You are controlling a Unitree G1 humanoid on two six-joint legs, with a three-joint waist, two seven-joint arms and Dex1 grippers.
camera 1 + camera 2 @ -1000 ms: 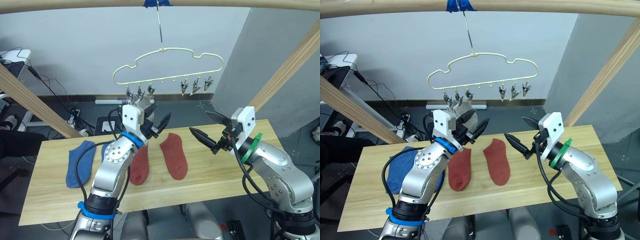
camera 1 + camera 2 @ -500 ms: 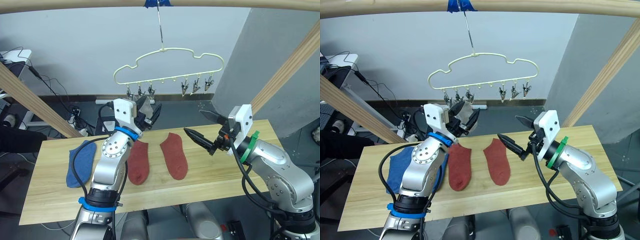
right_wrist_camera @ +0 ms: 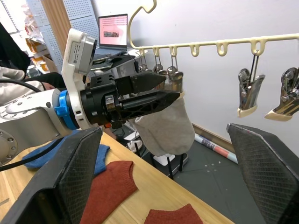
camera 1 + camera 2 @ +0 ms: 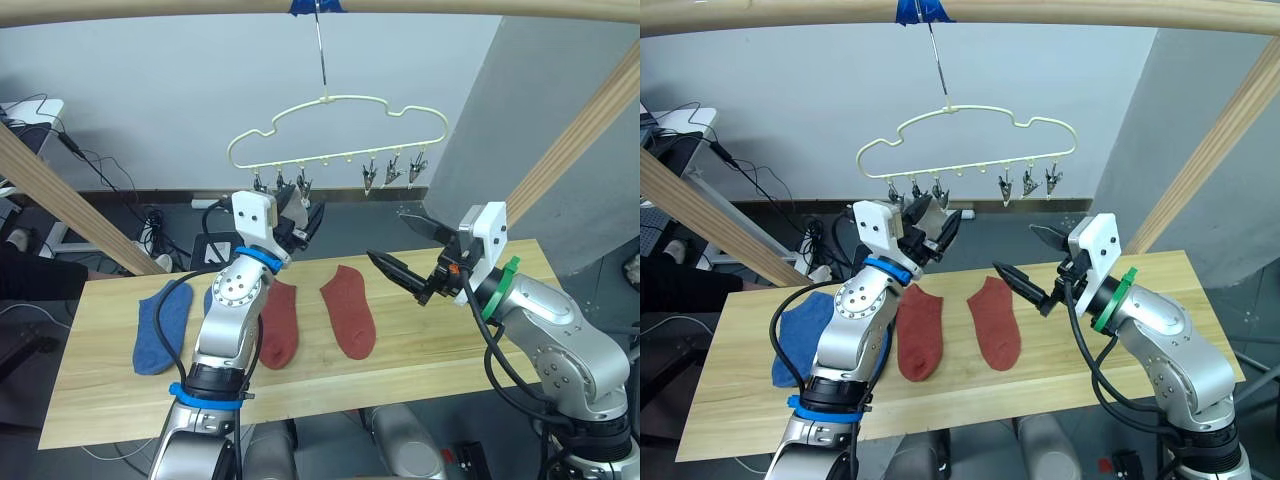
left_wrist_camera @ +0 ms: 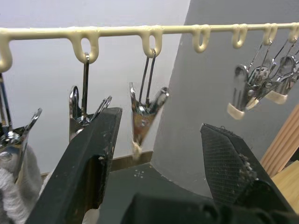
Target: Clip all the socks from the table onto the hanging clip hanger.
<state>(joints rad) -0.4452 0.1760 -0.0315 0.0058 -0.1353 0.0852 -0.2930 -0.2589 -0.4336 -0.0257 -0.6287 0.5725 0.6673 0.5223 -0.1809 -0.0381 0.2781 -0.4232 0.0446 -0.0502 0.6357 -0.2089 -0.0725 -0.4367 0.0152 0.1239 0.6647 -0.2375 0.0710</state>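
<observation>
Right wrist view: grey sock [image 3: 163,123] hangs limp from clip hanger [image 3: 205,44]. Our left gripper [image 5: 159,154] and right gripper [image 4: 412,255] gape, empty. We judge the rust socks [image 4: 347,312] on the table [image 4: 450,345] light and floppy; pinch the cuff.

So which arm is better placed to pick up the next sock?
Right, probably: the right gripper hangs open near the rust red sock, while the left gripper is up at the clip hanger.

Light wooden table [image 4: 430,350], two rust red socks [image 4: 348,310] side by side, blue socks [image 4: 160,327] leftward
</observation>
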